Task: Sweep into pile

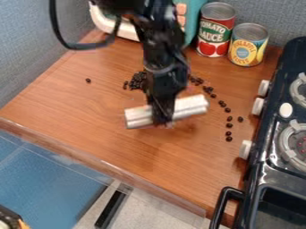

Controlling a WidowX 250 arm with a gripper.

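Note:
My gripper [163, 115] hangs over the middle of the wooden table, shut on a white ribbed bar [190, 107]. The bar lies crosswise under it, sticking out left and right, its right end a little higher in the view. Behind and left of the gripper is a cluster of dark beans [137, 80], partly hidden by the arm. More beans [222, 103] form a curved, loose line right of the bar, running toward the front. One lone bean [88, 80] lies off to the left.
A tomato sauce can [215, 30] and a pineapple can [247, 44] stand at the back right, beside a teal and white toy [192, 18]. A black toy stove [275, 152] with white knobs borders the right side. The table's front edge [108, 167] slants across the lower left.

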